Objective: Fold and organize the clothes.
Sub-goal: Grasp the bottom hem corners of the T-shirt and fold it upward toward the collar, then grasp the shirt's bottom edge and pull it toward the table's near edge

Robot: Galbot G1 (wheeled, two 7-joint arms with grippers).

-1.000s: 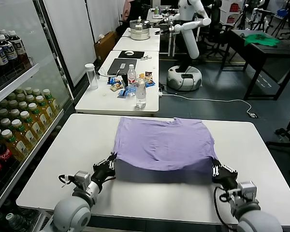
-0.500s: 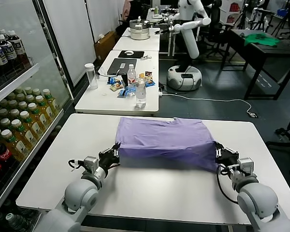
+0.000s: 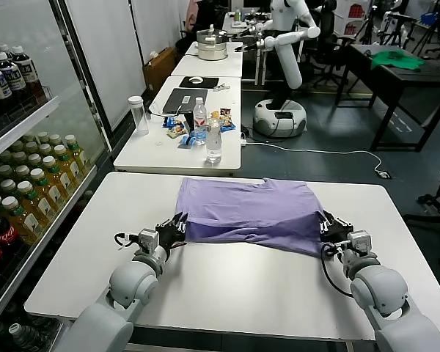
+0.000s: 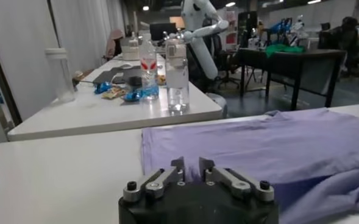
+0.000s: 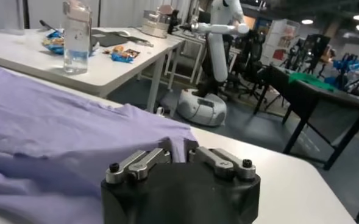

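- The lavender T-shirt lies on the white tabletop, more toward the far half, with its near edge doubled up into a loose fold across the front.
- The left gripper sits low at the shirt's near-left corner; in the left wrist view its fingers are apart with the purple cloth beyond the tips, so it's let go of the shirt's edge.
- The right gripper is at the near-right corner, same deal: the right wrist view shows its fingers apart, no longer pinching the purple cloth.
- Both arms reach in from the near side of the tabletop, one at each end of the folded edge (pretty symmetrical).
- Behind the tabletop there's another white table with two clear water bottles, some snack packets and a laptop.
- A drinks cooler full of bottles runs along the robot's left.
- Way in the back, a white robot stands by a dark table with a green garment on it.
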